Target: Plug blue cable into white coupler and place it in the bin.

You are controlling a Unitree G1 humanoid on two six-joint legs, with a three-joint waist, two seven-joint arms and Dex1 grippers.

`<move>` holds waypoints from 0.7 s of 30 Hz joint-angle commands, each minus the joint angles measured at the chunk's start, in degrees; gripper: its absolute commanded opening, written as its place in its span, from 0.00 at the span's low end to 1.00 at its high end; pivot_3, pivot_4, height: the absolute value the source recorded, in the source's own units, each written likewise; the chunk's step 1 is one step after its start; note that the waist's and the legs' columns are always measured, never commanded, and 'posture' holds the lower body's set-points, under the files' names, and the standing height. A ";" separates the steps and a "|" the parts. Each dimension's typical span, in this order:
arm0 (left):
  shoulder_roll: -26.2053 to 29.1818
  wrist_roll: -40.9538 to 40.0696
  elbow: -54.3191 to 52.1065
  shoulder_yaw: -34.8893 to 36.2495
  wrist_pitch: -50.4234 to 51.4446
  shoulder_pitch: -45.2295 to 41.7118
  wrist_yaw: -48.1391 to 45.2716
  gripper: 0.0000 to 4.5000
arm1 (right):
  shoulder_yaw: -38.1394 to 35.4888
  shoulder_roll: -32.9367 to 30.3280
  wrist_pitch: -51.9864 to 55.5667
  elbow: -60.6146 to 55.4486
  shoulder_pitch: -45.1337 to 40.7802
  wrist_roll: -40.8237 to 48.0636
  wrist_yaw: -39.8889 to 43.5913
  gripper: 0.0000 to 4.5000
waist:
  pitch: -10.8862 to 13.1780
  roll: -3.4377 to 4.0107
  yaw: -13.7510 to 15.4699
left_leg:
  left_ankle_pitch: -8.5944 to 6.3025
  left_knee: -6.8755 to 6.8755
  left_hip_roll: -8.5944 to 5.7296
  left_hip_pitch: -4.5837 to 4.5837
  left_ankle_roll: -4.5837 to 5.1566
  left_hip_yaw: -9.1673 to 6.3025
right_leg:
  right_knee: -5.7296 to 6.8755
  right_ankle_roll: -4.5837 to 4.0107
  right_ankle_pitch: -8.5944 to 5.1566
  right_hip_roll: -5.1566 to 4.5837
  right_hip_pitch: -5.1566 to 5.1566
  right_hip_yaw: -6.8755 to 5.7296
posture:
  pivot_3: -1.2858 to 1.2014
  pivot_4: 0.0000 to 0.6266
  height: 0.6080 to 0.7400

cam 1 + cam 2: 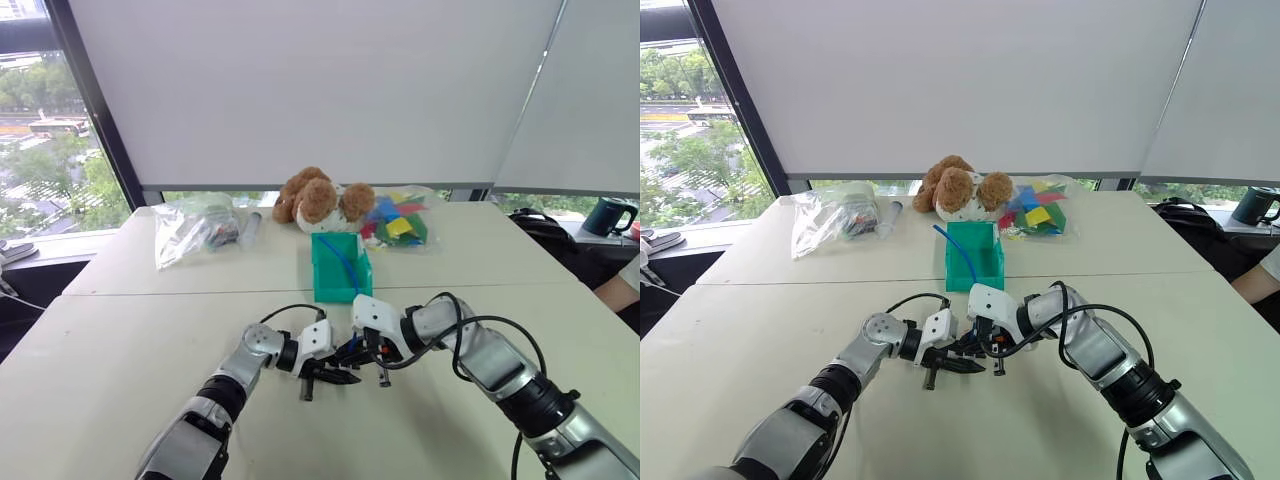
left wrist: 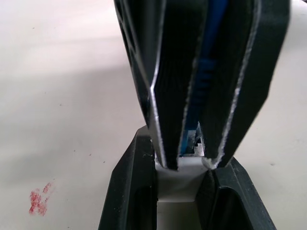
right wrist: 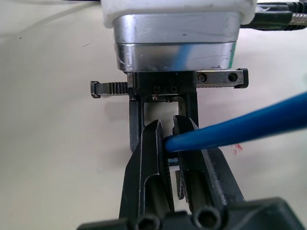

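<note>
My left gripper (image 1: 340,377) is shut on the white coupler (image 2: 177,184), low over the table in front of the bin. My right gripper (image 3: 169,130) faces it tip to tip and is shut on the blue cable (image 3: 249,123) close to its plug. In the left wrist view the blue cable (image 2: 205,81) runs between the right fingers (image 2: 168,72) and its end meets the coupler's mouth; how deep it sits is hidden. The cable's loose end (image 1: 952,242) trails back over the teal bin (image 1: 326,285), which stands just behind both grippers.
A teddy (image 1: 320,197) sits behind the bin. A clear bag (image 1: 195,228) lies at the back left, and a bag of coloured blocks (image 1: 398,222) at the back right. A dark mug (image 1: 607,215) stands on the far right sill. A person's arm (image 1: 620,290) shows at the right edge.
</note>
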 commanded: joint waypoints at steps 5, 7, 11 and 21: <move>-0.19 1.03 -1.98 -0.55 0.82 0.29 -0.50 0.09 | 9.66 2.59 3.37 2.81 4.66 -2.91 4.38 0.00 | -0.29 -0.12 -0.03 | -0.15 0.00 0.05 0.05 0.26 -0.02 | 0.02 -0.14 -0.08 0.03 0.00 0.00 | 0.52 0.24 1.00; -0.40 0.34 -2.47 0.00 1.99 0.27 -0.74 0.09 | 10.82 2.09 1.22 4.17 5.15 -5.27 4.43 0.00 | -0.36 -0.10 -0.03 | -0.18 -0.01 0.07 0.06 0.30 -0.03 | 0.02 -0.17 -0.10 0.04 0.00 -0.01 | 0.52 0.24 1.00; -0.33 -0.24 -3.63 0.38 3.43 0.56 -1.11 0.09 | 10.72 2.95 0.65 5.03 7.01 -6.19 4.71 0.00 | -0.58 -0.10 -0.05 | -0.21 -0.02 0.08 0.08 0.34 -0.03 | 0.02 -0.18 -0.11 0.06 0.02 -0.01 | 0.52 0.24 1.00; 1.30 0.26 -6.05 0.47 5.61 2.34 -0.52 0.09 | 8.10 2.87 3.72 1.62 7.43 -3.87 6.72 0.00 | -0.61 -0.12 -0.04 | -0.26 -0.76 0.13 0.95 0.42 -0.02 | -0.15 -0.49 -0.31 -0.03 0.53 0.00 | 0.52 0.24 1.00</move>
